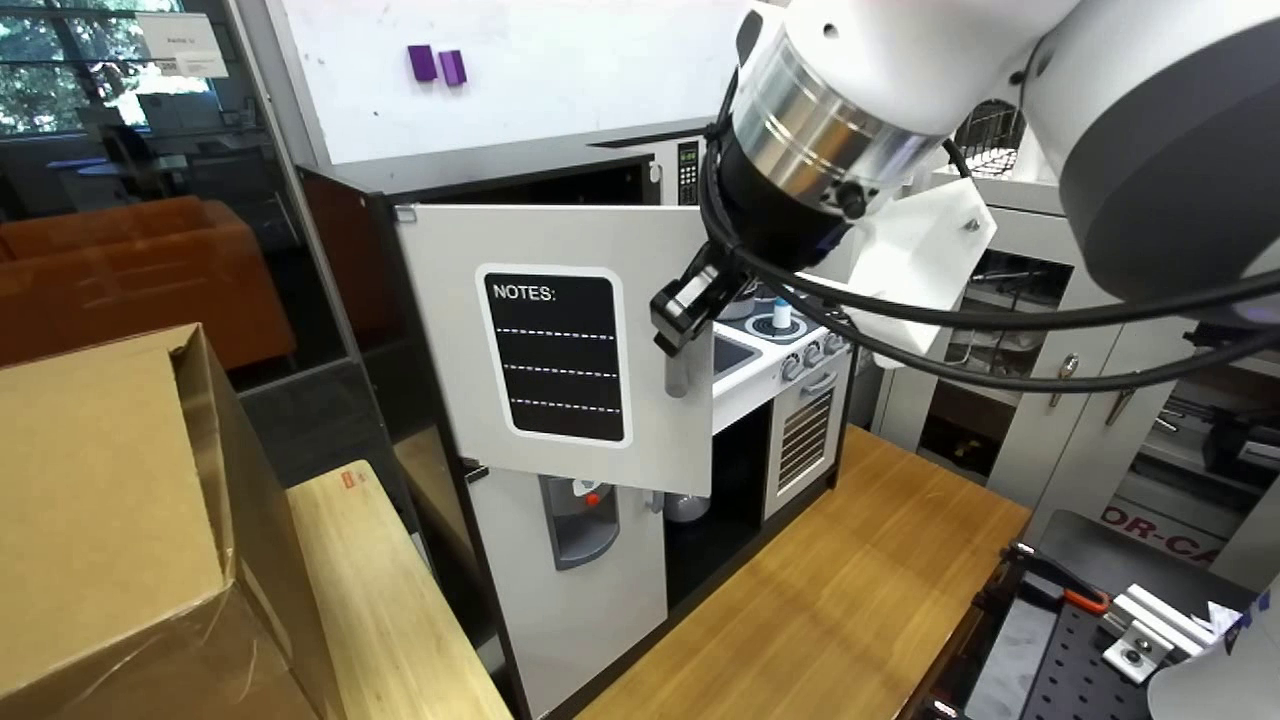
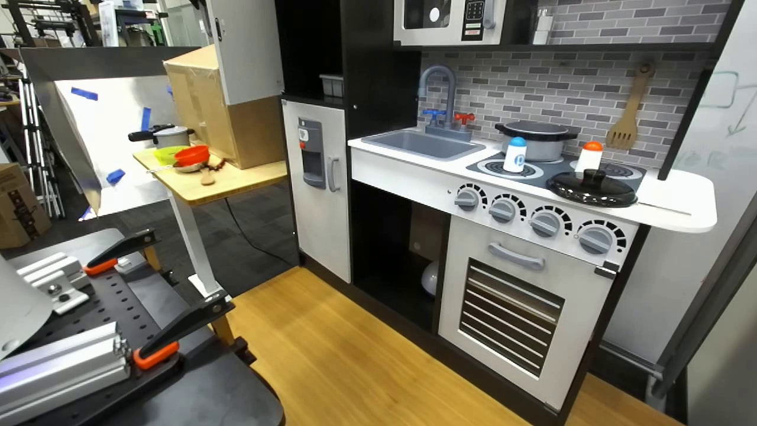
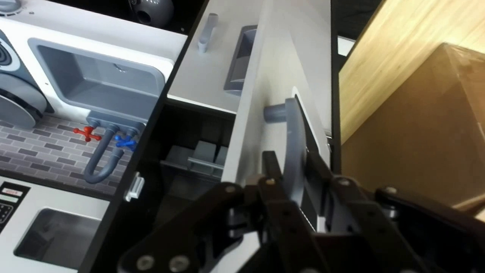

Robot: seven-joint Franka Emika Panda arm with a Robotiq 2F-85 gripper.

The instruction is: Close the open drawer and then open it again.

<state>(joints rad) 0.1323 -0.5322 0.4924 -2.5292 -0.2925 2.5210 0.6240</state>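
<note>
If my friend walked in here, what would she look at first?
Probably the big white robot arm at the upper right of an exterior view, its gripper straddling the grey handle of the open cabinet door. On that door's front, a black "NOTES:" panel stands out. In an exterior view, the blue-topped shaker and orange-topped shaker on the dark cooktop may catch her eye too.

In an exterior view, from the sink [image 2: 426, 145]: microwave [image 2: 447, 22] at twelve o'clock, cooking pot [image 2: 538, 144] on stovetop [image 2: 556, 168] at three, oven door [image 2: 514, 296] at five, upper cabinet door [image 2: 248, 59] at ten.
</note>
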